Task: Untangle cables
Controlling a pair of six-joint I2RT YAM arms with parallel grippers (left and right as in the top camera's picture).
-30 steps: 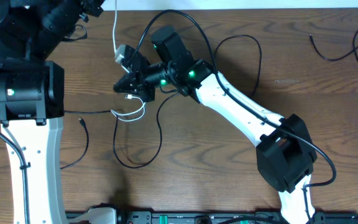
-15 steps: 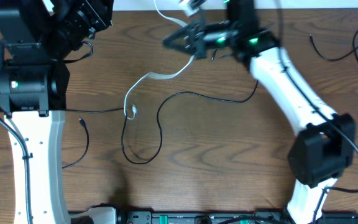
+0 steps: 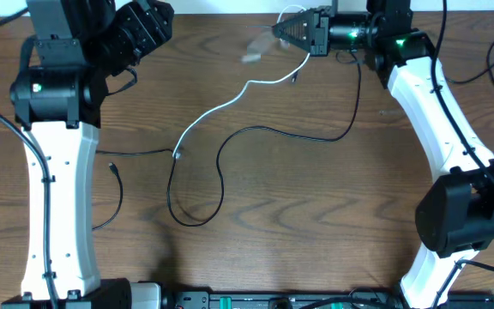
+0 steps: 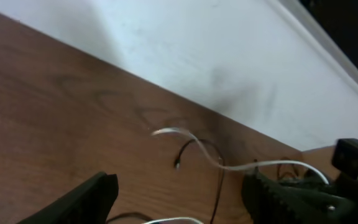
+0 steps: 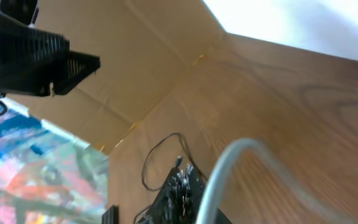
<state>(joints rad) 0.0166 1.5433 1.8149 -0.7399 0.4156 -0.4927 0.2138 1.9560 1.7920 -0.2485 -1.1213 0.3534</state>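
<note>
Cables (image 3: 177, 154) laid loose on the table (image 3: 333, 223), white cable (image 3: 230, 99) pinched in the closed right gripper (image 3: 286, 31), trailed from it in a slack wave, black cable (image 3: 256, 129) looped nearer the robot than that gripper, left gripper (image 4: 179, 182) spread wide, nothing held.

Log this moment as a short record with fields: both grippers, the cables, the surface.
left gripper: open, empty
right gripper: shut on thin white cable, at the far edge
white cable: trails from right gripper to mid-table
long thin black cable: loose, looped on brown wooden table
</note>
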